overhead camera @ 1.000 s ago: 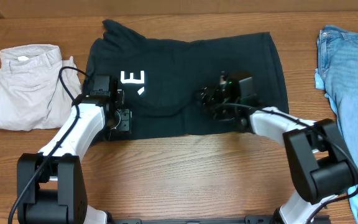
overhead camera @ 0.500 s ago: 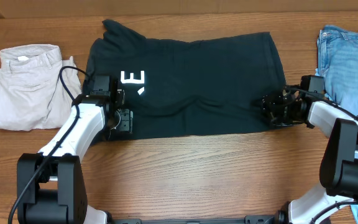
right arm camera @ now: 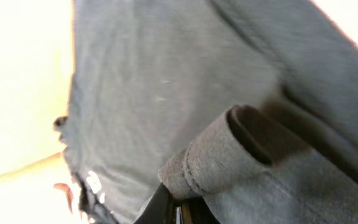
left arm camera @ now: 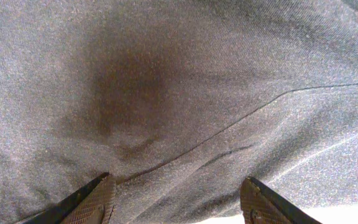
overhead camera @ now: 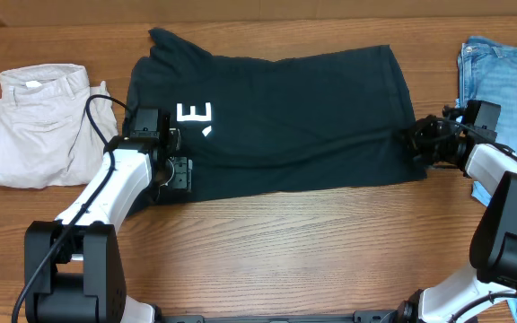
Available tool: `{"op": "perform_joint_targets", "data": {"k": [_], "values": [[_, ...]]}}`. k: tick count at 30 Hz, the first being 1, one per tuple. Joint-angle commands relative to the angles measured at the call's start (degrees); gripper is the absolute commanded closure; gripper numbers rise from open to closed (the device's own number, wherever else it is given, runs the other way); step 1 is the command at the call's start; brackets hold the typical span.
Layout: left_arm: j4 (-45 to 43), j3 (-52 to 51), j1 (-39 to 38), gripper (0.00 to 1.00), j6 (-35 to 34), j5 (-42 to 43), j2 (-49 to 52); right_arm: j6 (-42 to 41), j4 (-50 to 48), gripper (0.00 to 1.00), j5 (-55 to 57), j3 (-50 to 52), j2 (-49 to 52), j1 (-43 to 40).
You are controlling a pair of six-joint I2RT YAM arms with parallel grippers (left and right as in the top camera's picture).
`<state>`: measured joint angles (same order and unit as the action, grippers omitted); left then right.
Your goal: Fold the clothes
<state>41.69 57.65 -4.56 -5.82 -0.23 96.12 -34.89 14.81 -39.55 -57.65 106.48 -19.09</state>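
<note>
Where stretched sideways across the middle of the wooden worktop (overhead camera: 285, 260), reads as a wide, matte black T-shirt (overhead camera: 285, 117) of soft knit, mostly flat, with a white "E" and one more stroke of lettering near its left end and a rumpled sleeve poking up at the top-left corner. Flanked by creased pale beige trousers (overhead camera: 39, 121) lying apart on the left and by light-blue denim jeans (overhead camera: 501, 81) along the right edge. Up close under the left wrist, shows a fine greyish weave, a thin stitched seam running diagonally and a dark shadowed hollow. Compared with a second ago, looks smoother: gone the bulge at the lower middle, and shifted the right gripper (overhead camera: 417, 144) from the shirt's centre out to its right edge, with the lower-right hem now drawn further toward the jeans. Unchanged on the left side. Keeps the left gripper (overhead camera: 176, 173) low over the shirt's lower-left corner, forearm slanting up from the near edge, fingers (left arm camera: 95, 200) spread wide with cloth beneath them. Reaches in with the right arm from the right side, elbow bent, forearm nearly level, and, seen by the right wrist camera, has the right gripper (right arm camera: 173, 202) pressed together on a rolled fold of the T-shirt's hem.
</note>
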Motion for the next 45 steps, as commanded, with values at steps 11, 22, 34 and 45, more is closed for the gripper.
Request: {"op": "perform_joint_targets", "data": {"k": [11, 22, 34, 45], "values": [[0.0, -0.5, 0.1, 0.32, 0.7, -0.3, 0.2, 4.5, 2.3, 0.74, -15.1, -1.5, 0.2, 1.9], [0.2, -0.5, 0.1, 0.59, 0.7, -0.2, 0.2, 4.3, 7.3, 0.96, 9.7, -1.5, 0.2, 40.3], [1.2, -0.5, 0.1, 0.58, 0.7, -0.3, 0.2, -2.6, -16.6, 0.96, 15.1, -5.5, 5.9, 41.6], [1.0, -0.5, 0.1, 0.55, 1.2, -0.4, 0.2, 11.3, 18.4, 0.96, 7.1, -13.5, 4.5, 38.7]]}}
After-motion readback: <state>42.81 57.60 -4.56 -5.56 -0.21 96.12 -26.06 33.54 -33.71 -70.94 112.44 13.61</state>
